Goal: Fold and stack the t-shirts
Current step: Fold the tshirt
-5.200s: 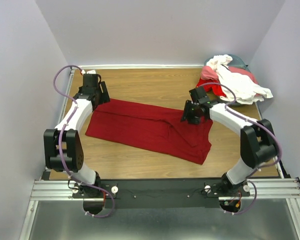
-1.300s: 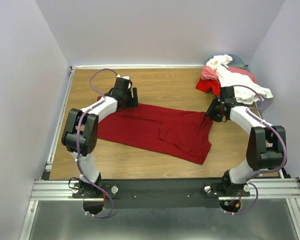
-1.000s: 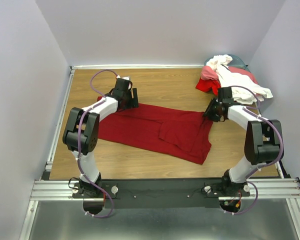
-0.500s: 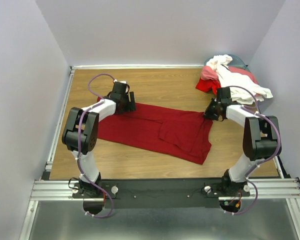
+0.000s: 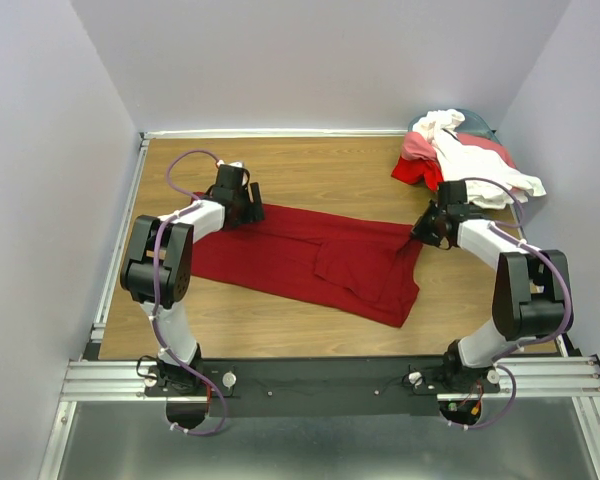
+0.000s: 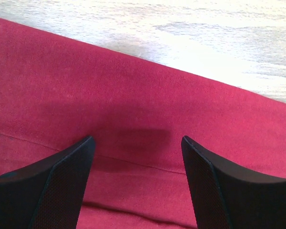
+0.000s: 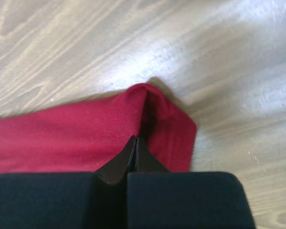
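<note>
The right hand (image 7: 134, 145) is pinched shut on the red shirt's (image 7: 62, 138) corner; the left hand (image 6: 137, 140) gapes wide over it.

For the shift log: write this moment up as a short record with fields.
crimson t-shirt: spread on the table, a flap folded over
left gripper: open, over the shirt's far edge
right gripper: shut on the shirt's right corner
other shirts: heaped unfolded in the far right corner
</note>
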